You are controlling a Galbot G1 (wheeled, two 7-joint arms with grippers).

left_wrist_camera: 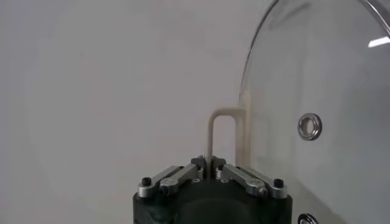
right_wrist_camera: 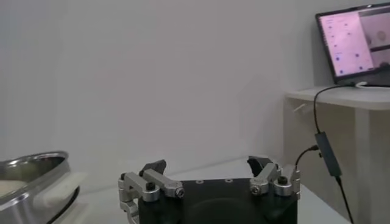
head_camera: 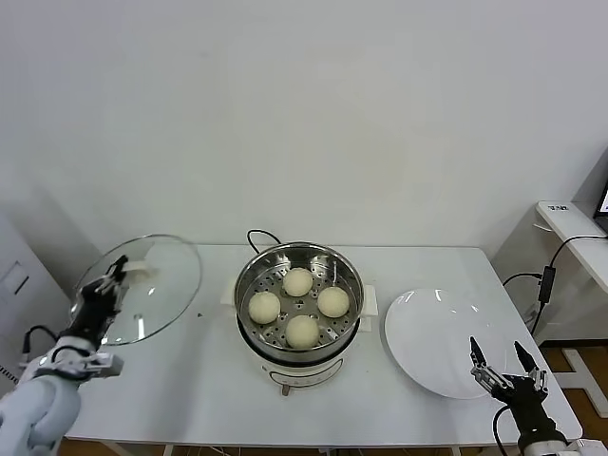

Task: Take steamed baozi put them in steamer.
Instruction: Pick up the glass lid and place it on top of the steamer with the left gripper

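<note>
Steamed baozi (head_camera: 297, 281) sit in the steamer (head_camera: 348, 275), right of the left gripper (head_camera: 112, 275) grasping the lid (head_camera: 166, 275).

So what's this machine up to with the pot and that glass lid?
It is uncovering the buns in a steamer on the table. All four buns already sit on the tray inside the pot, and the white plate beside it is bare. The left gripper is shut on the handle of the glass lid, holding the lid tilted up off to the left of the pot. The right gripper hangs open near the plate, holding nothing.
</note>
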